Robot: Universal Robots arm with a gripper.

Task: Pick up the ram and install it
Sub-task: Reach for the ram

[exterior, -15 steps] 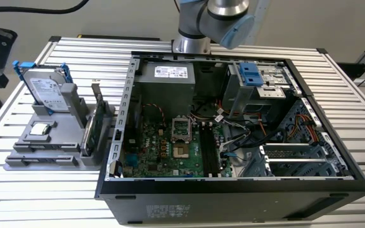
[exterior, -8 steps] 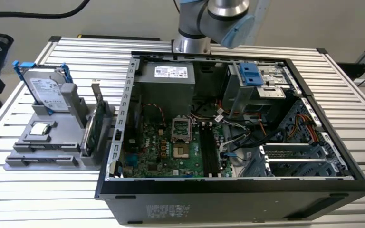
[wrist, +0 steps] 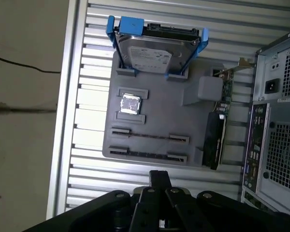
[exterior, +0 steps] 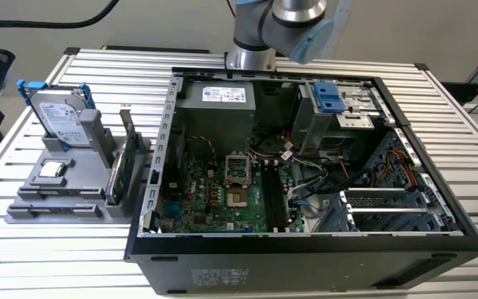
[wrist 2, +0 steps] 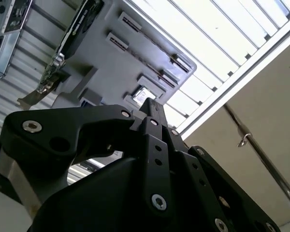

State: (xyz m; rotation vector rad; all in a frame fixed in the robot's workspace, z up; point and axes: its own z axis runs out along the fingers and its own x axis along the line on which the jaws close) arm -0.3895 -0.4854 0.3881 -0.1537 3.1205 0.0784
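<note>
A grey holder tray (wrist: 183, 125) lies on the slatted table beside the open computer case (exterior: 305, 162). A thin dark strip, which I take for the ram (wrist: 150, 137), stands on edge in one of the tray's two long slots. My gripper (wrist: 159, 176) hovers high above the tray, near those slots. Its black fingertips (wrist 2: 150, 103) meet with nothing between them. The motherboard's black slots (exterior: 274, 194) lie inside the case, beside the processor socket (exterior: 236, 167).
On the tray stand a silver hard drive in a blue bracket (wrist: 153, 48), a small silver chip (wrist: 131, 103) and a green card on edge (wrist: 225, 92). The case's rear panel (wrist: 275, 121) rises next to the tray. Cables (exterior: 322, 165) cross the case interior.
</note>
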